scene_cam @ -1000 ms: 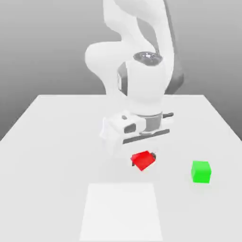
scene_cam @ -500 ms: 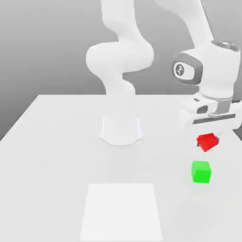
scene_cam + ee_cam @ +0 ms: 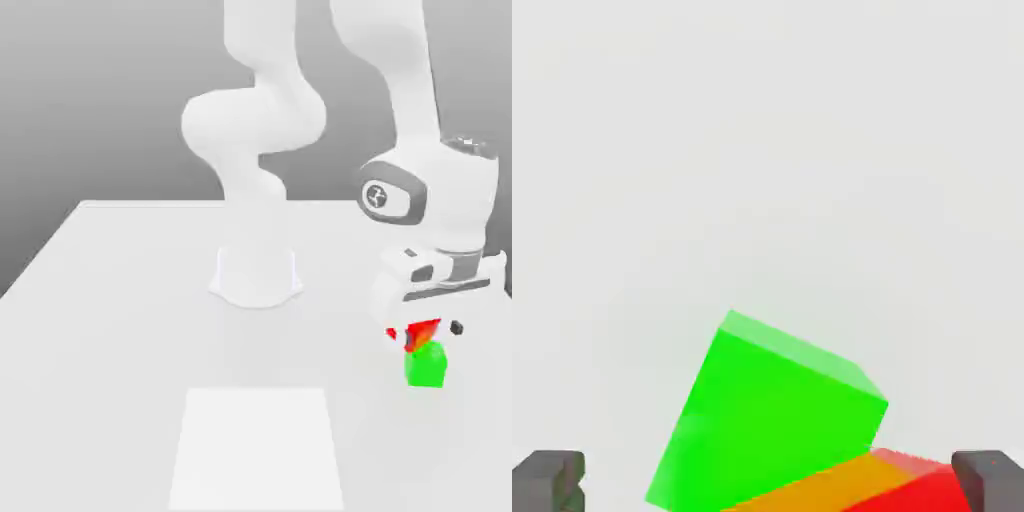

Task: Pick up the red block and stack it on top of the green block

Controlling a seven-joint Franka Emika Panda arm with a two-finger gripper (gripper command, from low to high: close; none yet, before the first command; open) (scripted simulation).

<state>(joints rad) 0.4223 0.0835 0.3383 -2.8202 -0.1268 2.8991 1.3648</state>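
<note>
The red block (image 3: 424,332) rests tilted on top of the green block (image 3: 427,367) at the exterior view's right, near the table's front. My gripper (image 3: 424,330) hangs straight over the pair, open, with one fingertip on each side of the red block. In the hand view the green block (image 3: 772,410) lies below the hand with the red block (image 3: 927,490) at its edge. The two dark fingertips (image 3: 548,480) stand far apart there. The red block lies close to one finger and well away from the other.
The arm's white base (image 3: 256,275) stands at the middle of the white table (image 3: 110,300). A lighter square patch (image 3: 257,445) is marked on the table's front middle. The table's right edge runs close to the blocks.
The gripper carried the red block from the table's middle to the exterior view's right. It then came down onto the green block, and its fingers have spread apart.
</note>
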